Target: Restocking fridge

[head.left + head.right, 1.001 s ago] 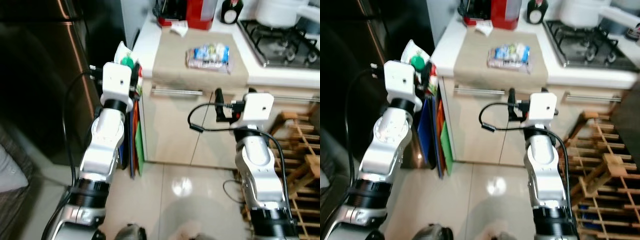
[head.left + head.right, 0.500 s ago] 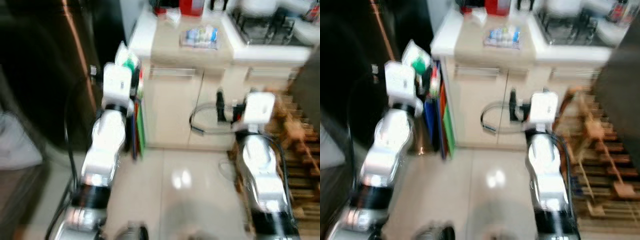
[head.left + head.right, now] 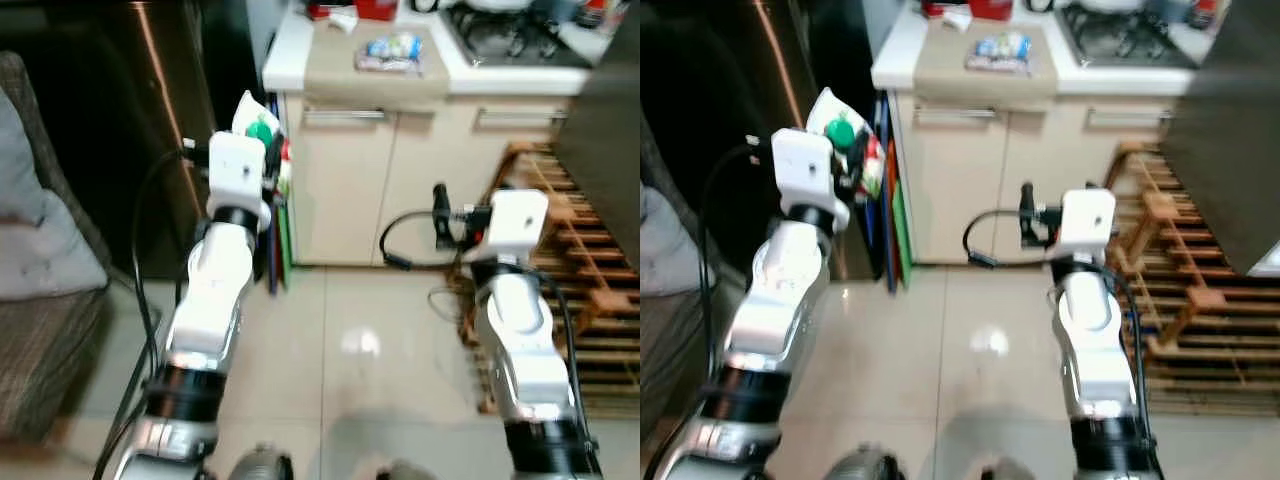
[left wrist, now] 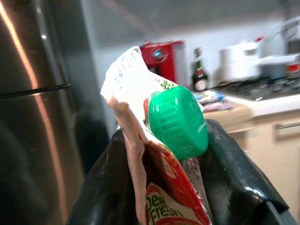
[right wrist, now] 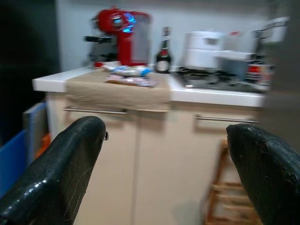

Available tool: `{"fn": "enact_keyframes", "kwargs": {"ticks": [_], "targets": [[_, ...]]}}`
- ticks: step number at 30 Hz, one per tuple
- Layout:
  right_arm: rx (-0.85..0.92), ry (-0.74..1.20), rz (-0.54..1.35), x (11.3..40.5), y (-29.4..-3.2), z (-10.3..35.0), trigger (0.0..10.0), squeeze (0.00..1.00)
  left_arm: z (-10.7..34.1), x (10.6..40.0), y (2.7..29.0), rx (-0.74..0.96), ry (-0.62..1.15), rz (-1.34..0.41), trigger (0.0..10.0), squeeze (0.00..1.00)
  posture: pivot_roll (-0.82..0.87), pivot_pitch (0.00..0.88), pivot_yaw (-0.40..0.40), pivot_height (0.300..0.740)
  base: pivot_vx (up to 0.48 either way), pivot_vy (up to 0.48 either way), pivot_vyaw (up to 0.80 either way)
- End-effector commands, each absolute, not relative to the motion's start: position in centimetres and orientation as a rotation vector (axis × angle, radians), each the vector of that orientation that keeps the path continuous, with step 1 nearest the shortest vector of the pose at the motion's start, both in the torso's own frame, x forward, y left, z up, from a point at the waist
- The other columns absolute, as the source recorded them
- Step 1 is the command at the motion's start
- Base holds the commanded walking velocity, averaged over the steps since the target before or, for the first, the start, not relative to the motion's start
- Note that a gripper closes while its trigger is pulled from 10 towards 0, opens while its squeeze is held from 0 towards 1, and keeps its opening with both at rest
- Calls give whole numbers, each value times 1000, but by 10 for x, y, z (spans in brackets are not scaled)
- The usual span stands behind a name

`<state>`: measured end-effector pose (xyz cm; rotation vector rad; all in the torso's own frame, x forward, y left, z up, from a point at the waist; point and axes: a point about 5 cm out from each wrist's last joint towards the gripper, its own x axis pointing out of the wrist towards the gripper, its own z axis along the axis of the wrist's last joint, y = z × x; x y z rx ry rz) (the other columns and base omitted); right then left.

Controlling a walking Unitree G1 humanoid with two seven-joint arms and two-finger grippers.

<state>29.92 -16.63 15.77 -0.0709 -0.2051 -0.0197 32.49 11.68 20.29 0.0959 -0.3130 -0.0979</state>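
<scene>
A packet (image 3: 391, 52) lies on the worktop (image 3: 300, 60) ahead. A green-capped pouch (image 4: 159, 154) is held upright by the left claw (image 3: 262, 150); the right claw (image 5: 164, 159) is spread, empty.

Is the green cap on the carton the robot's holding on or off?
On. The green cap sits on the carton, held in the left gripper.

White-and-red pouch (image 4: 154, 187) with green cap (image 4: 177, 121); red coffee machine (image 5: 123, 36); beige cabinets (image 3: 385, 190).
</scene>
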Motion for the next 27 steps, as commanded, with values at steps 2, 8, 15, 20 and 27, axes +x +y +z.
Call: {"fn": "enact_keyframes", "kwargs": {"ticks": [2, 8, 15, 20, 27], "targets": [[-65, -181, -7, 298, -164, 153, 10000, 0, 196, 326, 134, 68, -263, -55, 10000, 0, -102, 26, 33, 740, 0, -180, 0], [-74, -162, 8, 299, -161, 149, 10000, 0, 182, 326, 132, 16, -194, -96, 10000, 0, -100, 15, 35, 740, 0, -480, 0], [-93, -133, 19, 301, -162, 143, 10000, 0, 164, 319, 125, 0, -120, -132, 10000, 0, -99, 0, 40, 740, 0, -480, 0], [-85, -130, 28, 304, -160, 143, 10000, 0, 158, 326, 133, -44, -69, -81, 10000, 0, -95, 0, 37, 740, 0, -480, 0], [-79, -117, 40, 306, -160, 141, 10000, 0, 157, 325, 130, -31, -82, -92, 10000, 0, -91, 0, 17, 740, 0, -480, 0]]}}
